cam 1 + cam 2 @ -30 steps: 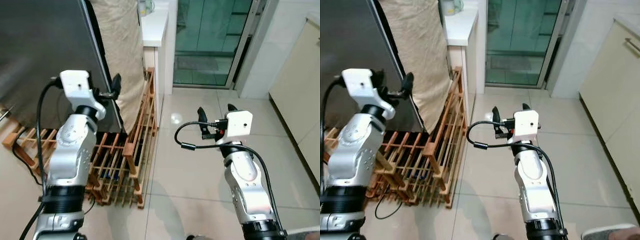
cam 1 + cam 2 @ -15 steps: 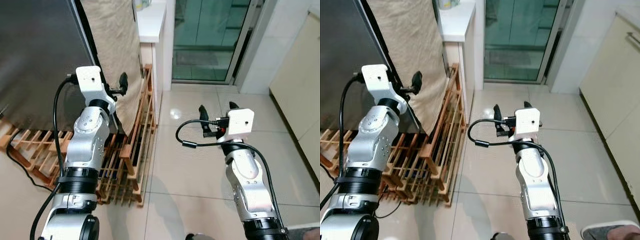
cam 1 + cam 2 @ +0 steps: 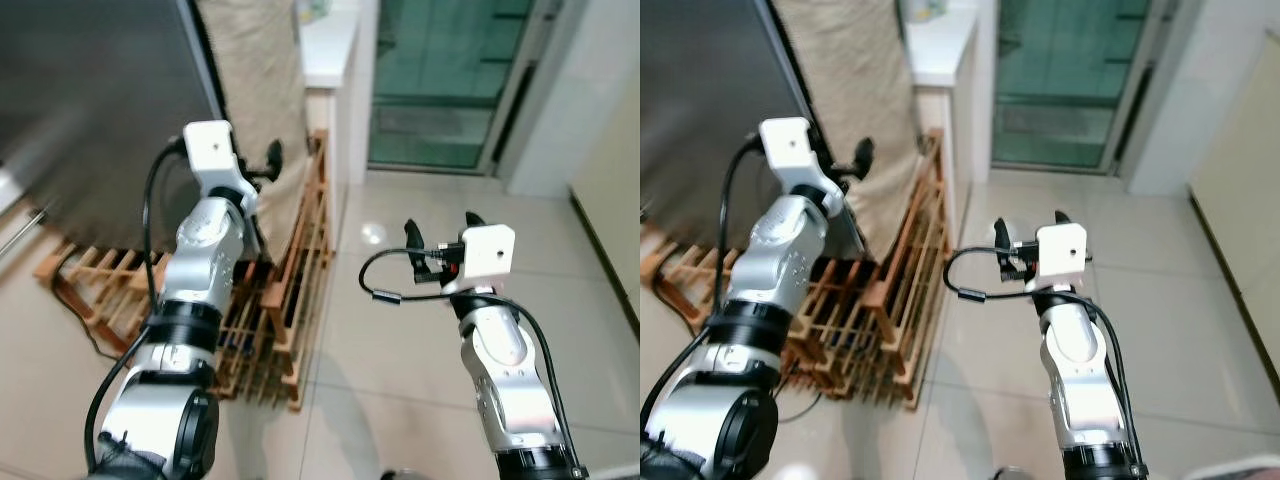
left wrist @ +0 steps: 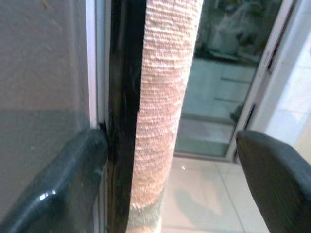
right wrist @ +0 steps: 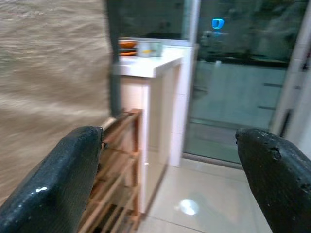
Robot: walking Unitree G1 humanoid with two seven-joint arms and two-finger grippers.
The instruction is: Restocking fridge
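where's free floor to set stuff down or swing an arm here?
Free: the tiled floor between the wooden rack and the right pincer, running on to the glass door. Crowded: the left side, where the left pincer sits at the fridge door edge against the beige cloth, with the rack and a cable below.

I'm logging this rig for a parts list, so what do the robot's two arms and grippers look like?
Both arms are jointed silver metal with black ribbed collars. Each wrist carries a white boxy camera housing with a looping black cable. The left gripper and right gripper each have two long black fingers with a glossy surface.
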